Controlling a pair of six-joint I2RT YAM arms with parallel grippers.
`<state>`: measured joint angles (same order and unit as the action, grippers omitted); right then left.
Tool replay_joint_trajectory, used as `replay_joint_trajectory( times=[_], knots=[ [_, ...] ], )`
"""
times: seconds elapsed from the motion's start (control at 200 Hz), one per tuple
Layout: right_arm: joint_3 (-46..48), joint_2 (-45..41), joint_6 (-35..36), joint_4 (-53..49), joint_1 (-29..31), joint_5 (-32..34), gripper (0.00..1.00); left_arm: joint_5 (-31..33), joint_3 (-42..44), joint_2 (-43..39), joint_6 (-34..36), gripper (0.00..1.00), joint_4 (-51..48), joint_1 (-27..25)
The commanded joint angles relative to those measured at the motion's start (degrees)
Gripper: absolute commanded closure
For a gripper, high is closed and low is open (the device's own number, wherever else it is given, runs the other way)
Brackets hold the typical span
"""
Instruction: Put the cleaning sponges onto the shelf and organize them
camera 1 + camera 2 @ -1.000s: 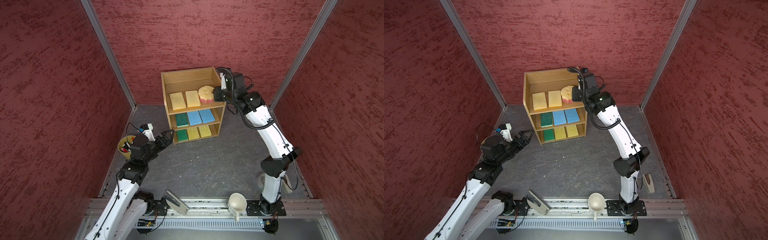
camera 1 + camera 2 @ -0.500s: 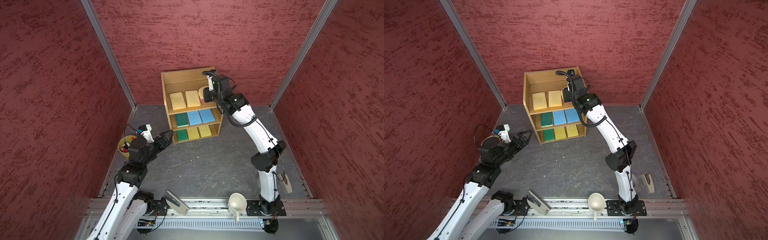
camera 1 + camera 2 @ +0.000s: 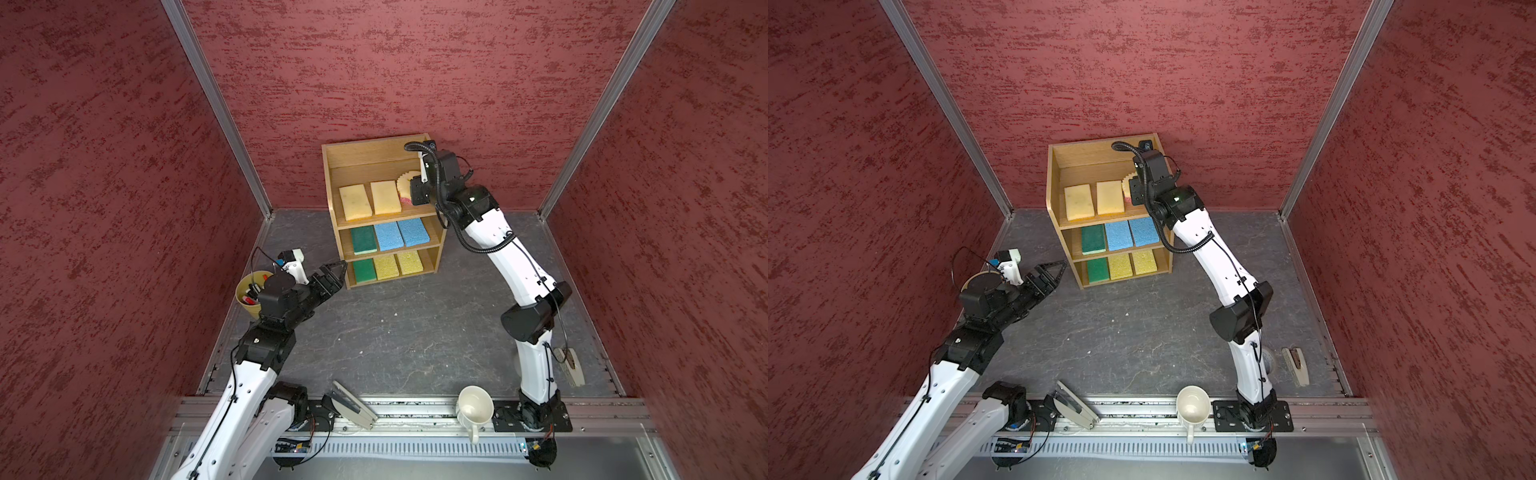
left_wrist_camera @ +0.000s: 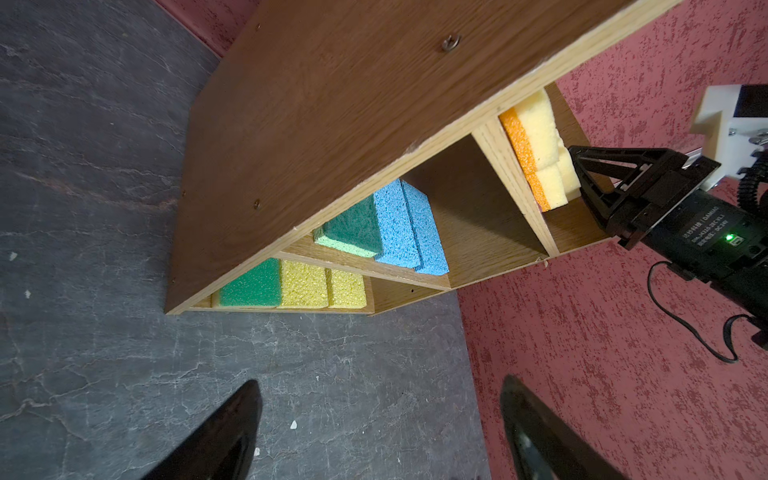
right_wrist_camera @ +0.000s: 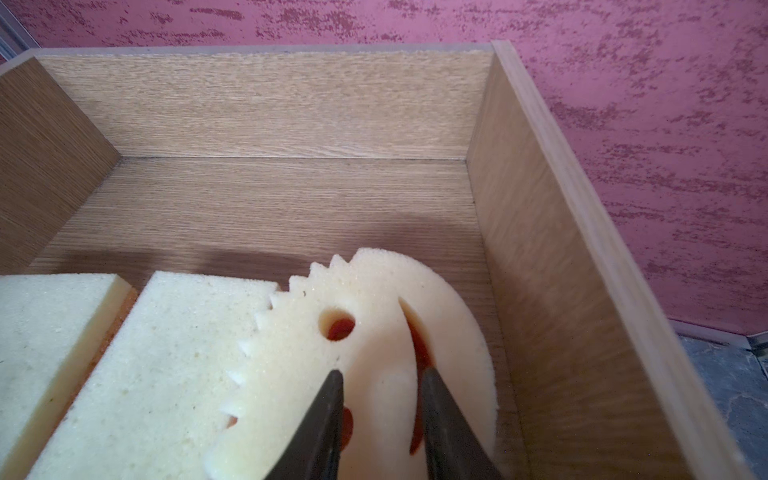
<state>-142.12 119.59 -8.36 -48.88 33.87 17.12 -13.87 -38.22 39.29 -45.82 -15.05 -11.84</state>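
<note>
– Red textured walls (image 3: 415, 62) box in a dark grey desk (image 3: 395, 332), and the oak shelf (image 3: 374, 160) stands at the far middle. Where is the round one?

– On the top tier, at the right end. The round smiley sponge (image 5: 291, 353) lies tilted. Its toothed edge laps over the right tan sponge (image 5: 166, 353), and its other edge is close to the side panel.

– And the right pincer (image 5: 382, 374)?

– Narrowed onto that sponge, with one finger in the mouth slit and the other on the face beside it. They stand part open, with the strip between.

– What about the other tiers?

– The left tan sponge (image 3: 354, 202) shares the top tier. The middle tier has a dark green sponge (image 3: 363, 240) on the left, then two blue sponges (image 3: 388, 235). The bottom tier has a second green sponge (image 3: 364, 270), then two yellow sponges (image 3: 385, 267). All of these lie flat, side by side.

– The left pincer (image 3: 332, 274)?

– Spread wide and holding nothing. It hangs just off the shelf's near left corner, and the yellow pen cup (image 3: 247, 291) is behind it at the desk's left edge.
</note>
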Motion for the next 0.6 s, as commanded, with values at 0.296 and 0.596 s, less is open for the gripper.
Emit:
replay_joint_trajectory(
  times=[0.296,0.596],
  knots=[
    [-1.5,-3.7,-2.9,-7.5,-0.1,-0.6,0.7,0.5,-1.2,-1.2,0.5,0.11,-1.2,0.4],
    [-1.5,-4.1,-3.1,-7.8,0.0,-0.3,0.7,0.3,-1.1,-1.5,0.2,0.11,-1.5,0.4]
  ],
)
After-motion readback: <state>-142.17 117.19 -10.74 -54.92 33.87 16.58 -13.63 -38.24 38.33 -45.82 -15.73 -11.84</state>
